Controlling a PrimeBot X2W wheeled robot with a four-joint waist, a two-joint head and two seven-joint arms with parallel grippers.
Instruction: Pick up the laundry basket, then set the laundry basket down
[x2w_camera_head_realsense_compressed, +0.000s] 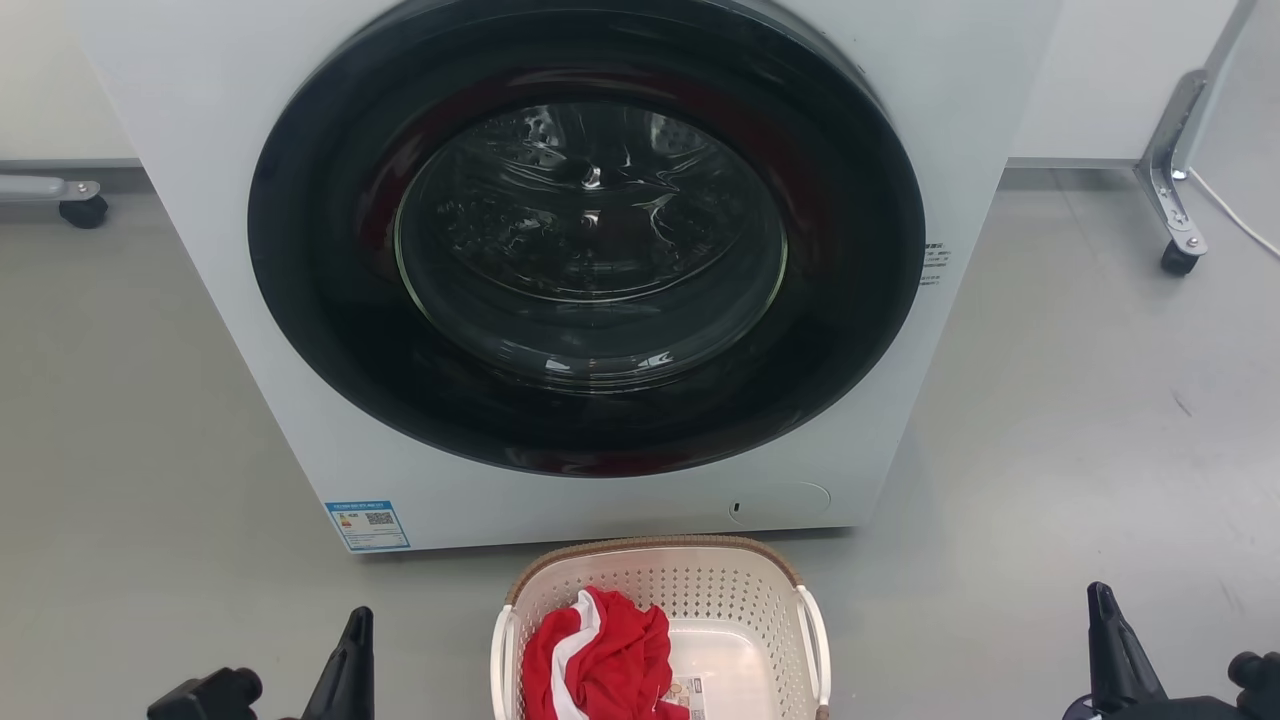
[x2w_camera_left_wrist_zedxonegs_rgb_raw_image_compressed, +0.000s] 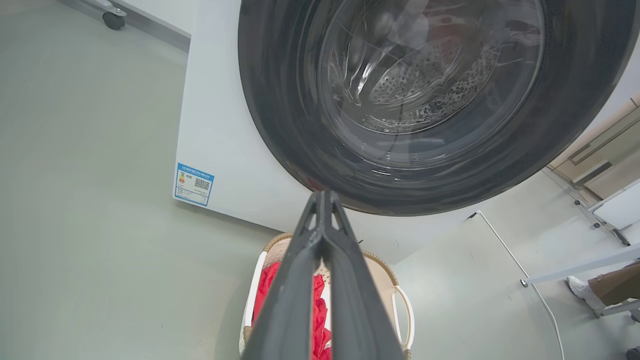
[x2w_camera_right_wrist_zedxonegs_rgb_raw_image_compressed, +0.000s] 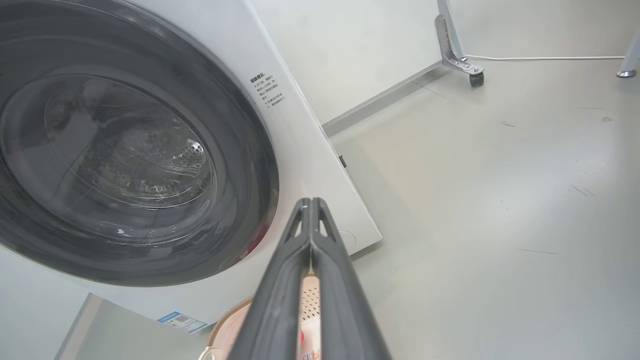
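The laundry basket (x2w_camera_head_realsense_compressed: 700, 595), cream perforated plastic with a brown woven rim and white side handles, stands on the floor just in front of the washing machine, at the bottom middle of the head view. A red and white cloth (x2w_camera_head_realsense_compressed: 600, 660) lies in its left half. My left gripper (x2w_camera_head_realsense_compressed: 355, 640) is low at the left, well apart from the basket, fingers pressed together and empty. My right gripper (x2w_camera_head_realsense_compressed: 1105, 625) is low at the right, also shut and empty. The left wrist view shows the basket (x2w_camera_left_wrist_zedxonegs_rgb_raw_image_compressed: 385, 280) behind the shut left gripper (x2w_camera_left_wrist_zedxonegs_rgb_raw_image_compressed: 322, 200); the right wrist view shows the basket's rim (x2w_camera_right_wrist_zedxonegs_rgb_raw_image_compressed: 230, 320) beside the shut right gripper (x2w_camera_right_wrist_zedxonegs_rgb_raw_image_compressed: 311, 205).
A white front-loading washing machine (x2w_camera_head_realsense_compressed: 200, 150) with a large dark round door (x2w_camera_head_realsense_compressed: 585, 235) rises right behind the basket. Castered metal legs (x2w_camera_head_realsense_compressed: 1175, 235) stand at the far right and a caster (x2w_camera_head_realsense_compressed: 82, 210) at the far left. A person's foot (x2w_camera_left_wrist_zedxonegs_rgb_raw_image_compressed: 582, 290) is at the left wrist view's right edge.
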